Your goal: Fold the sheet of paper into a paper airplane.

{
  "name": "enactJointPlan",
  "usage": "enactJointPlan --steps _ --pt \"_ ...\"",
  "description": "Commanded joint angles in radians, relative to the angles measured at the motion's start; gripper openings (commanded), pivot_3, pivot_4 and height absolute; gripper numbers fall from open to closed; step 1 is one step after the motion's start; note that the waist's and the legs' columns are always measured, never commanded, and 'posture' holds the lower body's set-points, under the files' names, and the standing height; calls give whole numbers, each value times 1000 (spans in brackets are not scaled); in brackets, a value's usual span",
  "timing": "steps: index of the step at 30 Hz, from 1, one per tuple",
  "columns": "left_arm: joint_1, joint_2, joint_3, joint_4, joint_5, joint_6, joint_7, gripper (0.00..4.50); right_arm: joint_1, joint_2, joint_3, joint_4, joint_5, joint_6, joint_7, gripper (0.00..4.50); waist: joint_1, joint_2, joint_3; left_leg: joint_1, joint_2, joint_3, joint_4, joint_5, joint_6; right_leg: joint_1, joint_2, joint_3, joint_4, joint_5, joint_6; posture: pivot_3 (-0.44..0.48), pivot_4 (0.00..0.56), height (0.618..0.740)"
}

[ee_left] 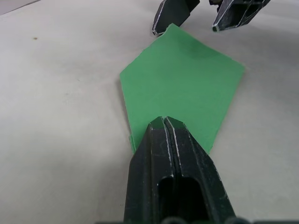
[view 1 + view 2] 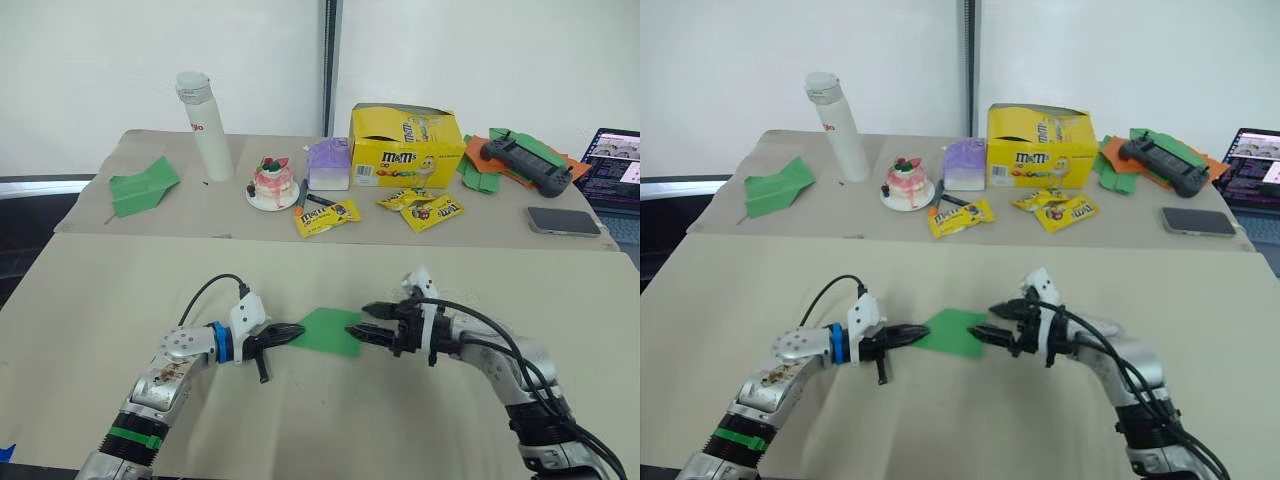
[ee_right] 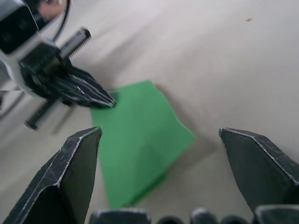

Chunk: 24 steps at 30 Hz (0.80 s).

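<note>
Sheet of paper (image 2: pixel 330 331), flat on table (image 2: pixel 120 290), early fold stage: left claw (image 2: pixel 296 330) clenched on its near corner, right claw (image 2: pixel 354 329) released at opposite edge; next, likely fold-over and crease.

A plain white wall (image 2: pixel 150 50) is seen at the back, split by a dark upright strip (image 2: pixel 331 60). Two worktops are covered with beige cloth: a near worktop (image 2: pixel 100 300) and a far worktop (image 2: pixel 200 205) just behind it. Soft, even light is spread over everything.
</note>
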Motion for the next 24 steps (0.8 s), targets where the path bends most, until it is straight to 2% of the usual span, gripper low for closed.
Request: enactJointPlan --steps 1,10,14,17,24 --pt "25 1 -52 28 40 19 -17 0 -7 -14 -9 -41 39 36 20 3196 1 0 0 0 0 0 0 0 0 0 0 0 0 0 0 0 150 740" --pt "30 3 -54 24 44 19 -21 0 -12 -30 -4 -46 35 31 34 116 1 0 0 -1 0 0 0 0 0 0 0 0 -1 0 0 0 150 740" --pt "40 11 -51 8 41 27 -23 0 -5 -50 10 -75 2 -36 52 49 0 0 0 -1 0 0 0 0 0 0 0 0 -1 0 0 0 150 740" --pt "42 13 -49 2 38 33 -25 0 7 -67 62 -81 -80 -170 81 49 0 0 0 -1 0 0 0 0 0 -1 0 0 -1 0 1 0 150 740" --pt "19 10 -46 24 42 24 -29 0 37 -97 143 -6 -334 -638 115 49 -1 0 0 -1 0 0 0 0 0 -1 0 0 -2 0 1 0 150 740"
